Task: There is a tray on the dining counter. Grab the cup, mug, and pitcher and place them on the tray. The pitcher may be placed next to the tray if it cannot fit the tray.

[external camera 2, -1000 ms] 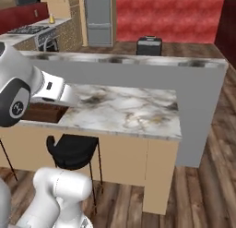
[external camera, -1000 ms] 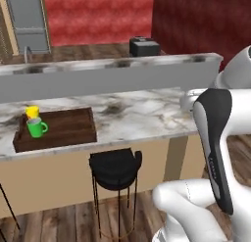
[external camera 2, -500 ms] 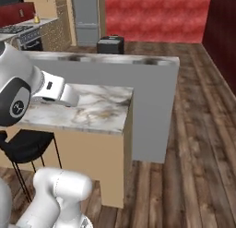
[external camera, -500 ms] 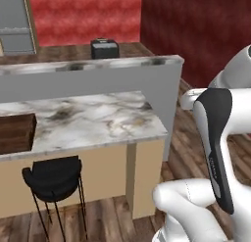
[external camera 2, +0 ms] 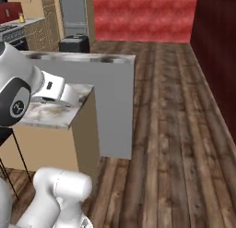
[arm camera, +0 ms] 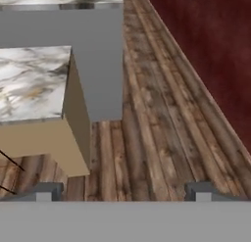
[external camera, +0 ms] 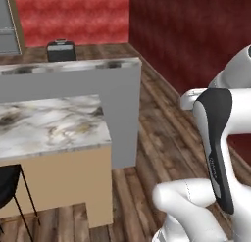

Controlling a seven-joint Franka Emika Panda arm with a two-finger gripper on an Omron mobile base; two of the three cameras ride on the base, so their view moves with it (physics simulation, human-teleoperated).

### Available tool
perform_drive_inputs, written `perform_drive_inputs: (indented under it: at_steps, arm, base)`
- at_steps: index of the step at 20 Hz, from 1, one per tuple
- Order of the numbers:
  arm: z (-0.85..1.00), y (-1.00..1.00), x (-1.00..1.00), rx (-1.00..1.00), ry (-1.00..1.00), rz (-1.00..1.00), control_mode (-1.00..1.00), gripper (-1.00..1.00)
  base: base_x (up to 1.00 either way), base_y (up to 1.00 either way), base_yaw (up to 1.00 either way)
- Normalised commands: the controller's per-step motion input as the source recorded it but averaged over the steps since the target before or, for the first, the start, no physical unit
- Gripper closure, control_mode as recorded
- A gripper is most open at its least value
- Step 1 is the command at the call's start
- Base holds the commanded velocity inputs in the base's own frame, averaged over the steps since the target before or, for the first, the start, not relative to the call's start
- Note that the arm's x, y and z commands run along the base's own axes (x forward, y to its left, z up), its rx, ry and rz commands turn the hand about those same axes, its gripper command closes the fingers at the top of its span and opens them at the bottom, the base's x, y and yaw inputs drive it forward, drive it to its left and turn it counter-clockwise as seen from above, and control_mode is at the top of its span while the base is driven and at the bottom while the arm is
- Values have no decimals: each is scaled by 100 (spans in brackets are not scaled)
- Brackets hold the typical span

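The right end of the dining counter (external camera: 49, 123) is in view, white-grey marble with brown veins and a raised grey ledge (external camera: 73, 79) behind it. The same counter end appears in the right base view (external camera 2: 50, 112) and at the upper left of the hand view (arm camera: 29, 84). My gripper (arm camera: 125, 191) is open, nothing between its fingertips (arm camera: 49, 191), and it looks down at the wood floor beside the counter's end. The tray, cup, mug and pitcher are out of view.
Brown plank floor (external camera: 162, 128) stretches to the right of the counter up to a dark red wall (external camera: 196, 35). A black stool (external camera: 7, 182) stands under the counter. A dark box-shaped appliance (external camera 2: 73, 44) sits beyond the ledge, with a fridge (external camera 2: 73, 10) behind it.
The whole picture has slid left, so the camera has moved right. The tray with the cup and mug has left the views. The arm holds the same pose, gripper still open.
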Motion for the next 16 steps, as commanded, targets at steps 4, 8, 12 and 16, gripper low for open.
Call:
perform_drive_inputs:
  at_steps: [4, 8, 12, 16]
  arm:
    - [0, 0, 0, 0, 0, 0, 100, -100]
    - [0, 0, 0, 0, 0, 0, 100, -100]
    - [0, 0, 0, 0, 0, 0, 100, -100]
    - [0, 0, 0, 0, 0, 0, 100, -100]
  base:
    - [0, -100, 0]
    - [0, -100, 0]
    - [0, -100, 0]
    - [2, -100, 0]
